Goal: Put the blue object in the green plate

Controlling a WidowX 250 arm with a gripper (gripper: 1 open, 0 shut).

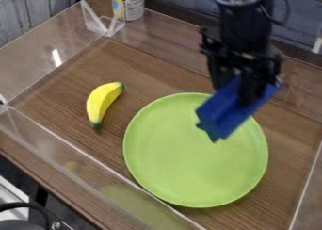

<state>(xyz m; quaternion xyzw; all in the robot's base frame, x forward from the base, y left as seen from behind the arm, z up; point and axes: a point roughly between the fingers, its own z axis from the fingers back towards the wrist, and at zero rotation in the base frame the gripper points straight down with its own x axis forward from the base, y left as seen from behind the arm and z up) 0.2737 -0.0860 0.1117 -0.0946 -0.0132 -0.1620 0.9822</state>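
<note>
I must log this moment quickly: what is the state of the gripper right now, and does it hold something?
Gripper: closed on the blue block, holding it in the air above the green plate.

Wooden tabletop [151, 64]: dark brown, visible grain running diagonally, fills most of the view.

Banana [104, 103]: yellow, curved, lying flat on the tabletop at centre-left; its darker greenish stem end points toward the near edge, its other end points away from the camera.

Clear plastic barrier [56, 144]: transparent low wall running along the left and near edges of the tabletop, catching pale reflections.

Clear plastic stand [101, 22]: small transparent angled piece, upright at the far left of the tabletop.

Can [126, 2]: whitish metal with a white, yellow, blue and red label, only the lower part visible at the top edge, just beside the clear stand.
</note>
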